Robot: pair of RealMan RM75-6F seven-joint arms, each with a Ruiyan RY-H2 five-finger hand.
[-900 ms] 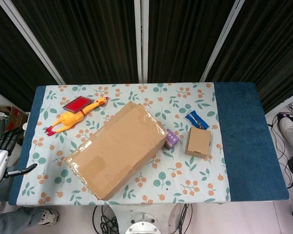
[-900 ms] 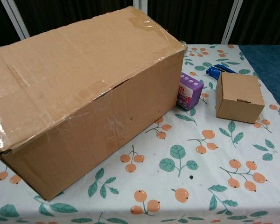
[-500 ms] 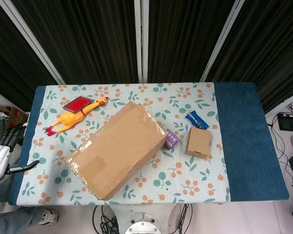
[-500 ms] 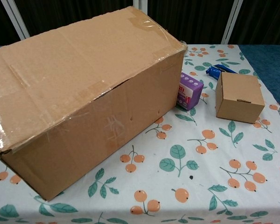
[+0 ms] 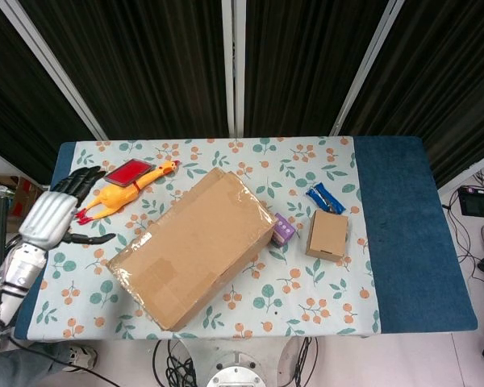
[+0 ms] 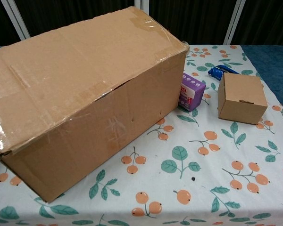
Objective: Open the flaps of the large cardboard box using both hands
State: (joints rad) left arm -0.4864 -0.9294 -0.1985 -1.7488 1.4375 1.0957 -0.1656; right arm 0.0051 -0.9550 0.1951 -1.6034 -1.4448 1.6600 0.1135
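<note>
The large brown cardboard box (image 5: 195, 246) lies at an angle across the middle of the floral-patterned tablecloth (image 5: 306, 302), its taped top flaps closed. The robot's silver-and-black left hand (image 5: 60, 214) is above the table's left edge, fingers spread and holding nothing, beside the yellow rubber chicken toy (image 5: 121, 192) and well apart from the box; the right hand shows in neither view. To the box's right sit a small purple carton (image 6: 192, 92), touching its corner in the head view, a small closed cardboard box (image 6: 241, 98) and a blue wrapped packet (image 5: 326, 198), and a flat red rectangular item (image 5: 129, 172) lies by the chicken.
</note>
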